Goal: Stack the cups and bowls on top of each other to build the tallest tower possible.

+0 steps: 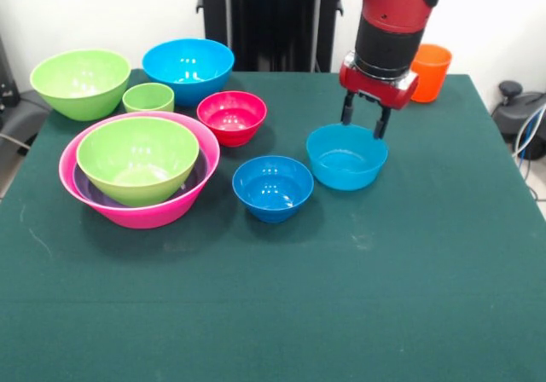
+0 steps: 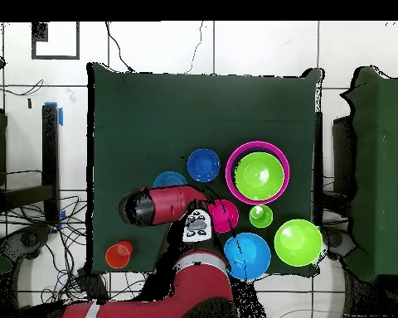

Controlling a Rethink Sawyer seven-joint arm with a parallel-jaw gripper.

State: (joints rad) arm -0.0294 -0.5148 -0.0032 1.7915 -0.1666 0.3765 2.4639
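No writing is showing anywhere. I'm counting eight bowls and two cups. My gripper (image 1: 365, 120) is lowered, spread, unclenched, at the teal bowl (image 1: 346, 156), straddling its far rim, beside the small blue bowl (image 1: 273, 188).

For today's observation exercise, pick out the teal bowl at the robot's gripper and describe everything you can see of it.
The teal bowl is a round, glossy, plastic-looking bowl standing upright and empty on the green table, right of the small blue bowl, apart from it. The gripper is down at its far rim with fingers spread; whether they touch the rim cannot be told. In the overhead view the arm hides most of the bowl.
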